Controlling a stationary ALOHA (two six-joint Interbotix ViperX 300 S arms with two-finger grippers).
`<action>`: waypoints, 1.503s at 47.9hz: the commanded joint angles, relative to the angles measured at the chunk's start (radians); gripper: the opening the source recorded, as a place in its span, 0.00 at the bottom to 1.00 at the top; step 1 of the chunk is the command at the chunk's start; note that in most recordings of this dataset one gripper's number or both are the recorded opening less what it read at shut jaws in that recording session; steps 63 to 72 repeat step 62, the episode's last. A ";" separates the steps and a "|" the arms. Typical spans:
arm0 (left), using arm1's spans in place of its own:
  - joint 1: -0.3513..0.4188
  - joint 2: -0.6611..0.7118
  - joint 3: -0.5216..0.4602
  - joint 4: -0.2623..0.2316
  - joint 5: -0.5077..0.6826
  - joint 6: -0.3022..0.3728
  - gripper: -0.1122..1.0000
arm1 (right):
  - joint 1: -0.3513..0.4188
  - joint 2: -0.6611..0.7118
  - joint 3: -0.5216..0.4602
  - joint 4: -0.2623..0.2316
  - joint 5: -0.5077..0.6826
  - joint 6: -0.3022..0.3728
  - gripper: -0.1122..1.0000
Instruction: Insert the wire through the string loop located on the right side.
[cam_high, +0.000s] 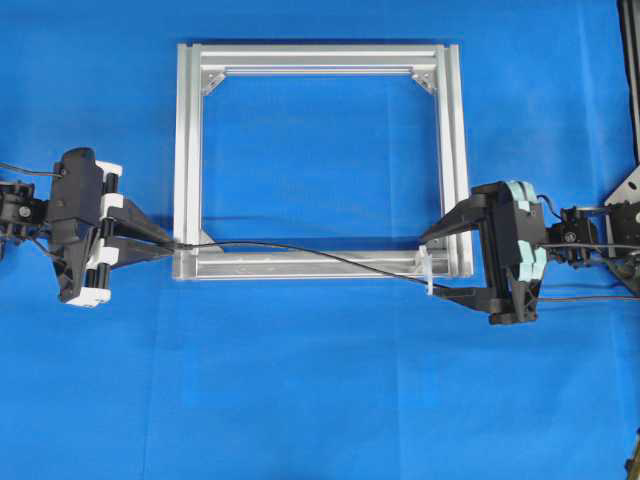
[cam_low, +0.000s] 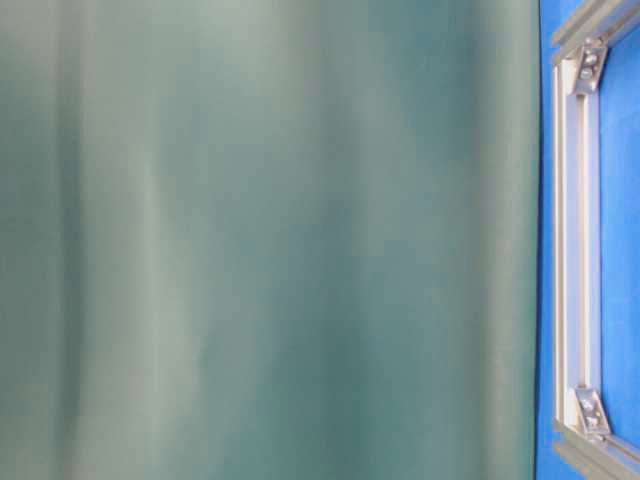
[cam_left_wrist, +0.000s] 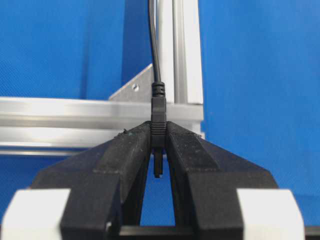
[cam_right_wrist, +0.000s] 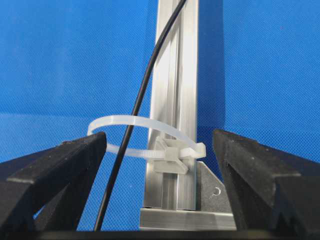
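At the frame's left corner, the limp wire (cam_left_wrist: 155, 45) is pinched at its stiff plug by the left gripper (cam_left_wrist: 158, 145); the right gripper (cam_right_wrist: 160, 150) is spread wide.

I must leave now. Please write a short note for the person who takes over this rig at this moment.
Left pincer: shut on the wire's plug, at the frame's lower left corner in the overhead view.
Right pincer: open, holding nothing, fingers on either side of the loop.
Wire: runs along the frame's bottom bar and passes through the loop at the lower right corner.
Done: wire is threaded through.
Left: apparently only to let go; check nothing more is wanted.
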 joint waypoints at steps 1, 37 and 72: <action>-0.002 -0.021 -0.014 0.003 0.018 0.003 0.17 | 0.003 -0.006 -0.017 0.002 -0.005 0.002 0.90; 0.006 -0.095 0.020 0.003 0.066 0.000 0.89 | 0.003 -0.009 -0.018 0.002 0.035 0.003 0.90; 0.008 -0.218 -0.057 0.003 0.137 -0.005 0.88 | 0.003 -0.190 -0.032 0.002 0.201 0.000 0.90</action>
